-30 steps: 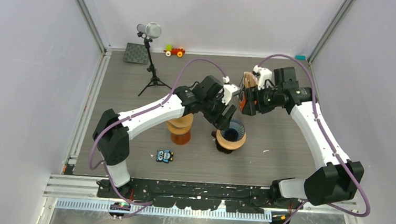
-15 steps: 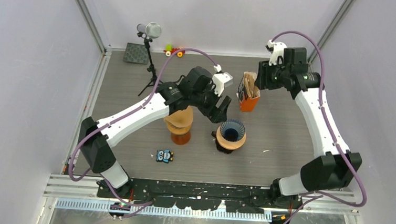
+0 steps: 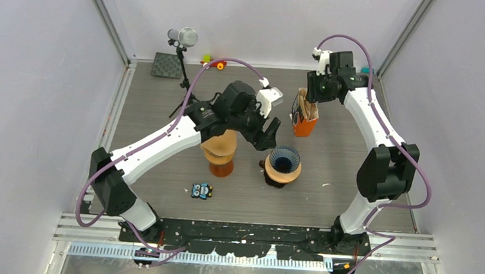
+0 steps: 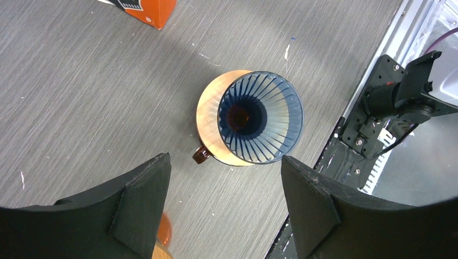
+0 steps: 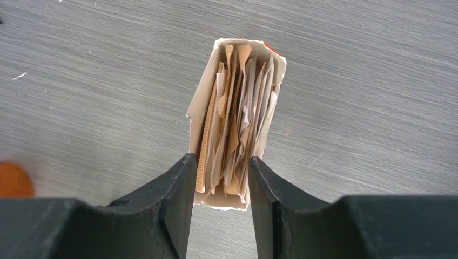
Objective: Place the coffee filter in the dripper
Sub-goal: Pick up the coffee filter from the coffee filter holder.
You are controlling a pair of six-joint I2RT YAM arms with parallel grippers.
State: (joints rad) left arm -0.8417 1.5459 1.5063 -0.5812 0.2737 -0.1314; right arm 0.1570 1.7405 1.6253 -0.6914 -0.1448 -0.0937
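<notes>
The dripper (image 3: 284, 159) is a blue ribbed cone on a wooden collar, standing on a glass mid-table; it looks empty in the left wrist view (image 4: 259, 124). Brown paper coffee filters (image 5: 237, 108) stand packed in an orange box (image 3: 304, 123) behind it. My left gripper (image 3: 268, 133) hovers just left of and above the dripper, open and empty (image 4: 224, 178). My right gripper (image 3: 312, 95) hangs over the box. Its jaws (image 5: 221, 162) are open and straddle the near end of the filter stack from above, a narrow gap on each side.
An amber glass vessel with a wooden top (image 3: 221, 153) stands left of the dripper, under my left arm. A small owl toy (image 3: 201, 191) lies near the front. A microphone on a tripod (image 3: 183, 39), a black pad (image 3: 167, 65) and a toy car (image 3: 214, 62) sit at the back.
My right arm has swung back over the filter box, its jaws narrowing. My left gripper drew up and away from the dripper and opened wider.
</notes>
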